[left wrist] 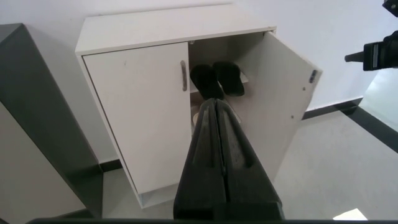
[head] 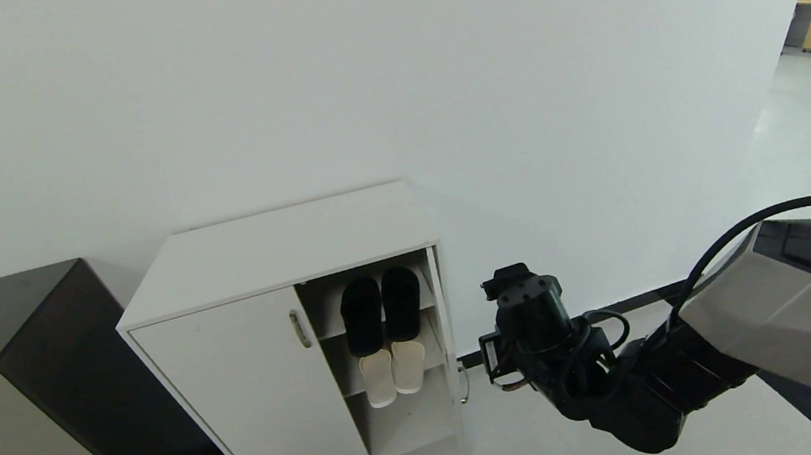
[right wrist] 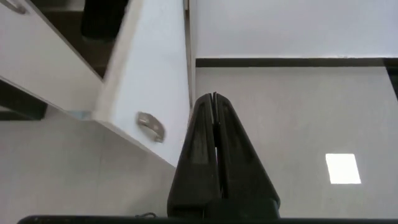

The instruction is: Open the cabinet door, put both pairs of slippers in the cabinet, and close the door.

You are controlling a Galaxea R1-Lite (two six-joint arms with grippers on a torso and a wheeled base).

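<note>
Jaws pressed together, the right gripper (right wrist: 214, 98) sits just beside the open cabinet door (right wrist: 158, 81); the left gripper (left wrist: 216, 103), jaws also together, faces 2 shelved slipper pairs (head: 368, 337).

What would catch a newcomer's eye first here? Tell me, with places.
The white two-door cabinet stands against the wall, its right door swung open. Inside, a black pair of slippers sits on the upper shelf, a cream pair on the shelf below. The shut right gripper hovers by the open door's metal handle.
</note>
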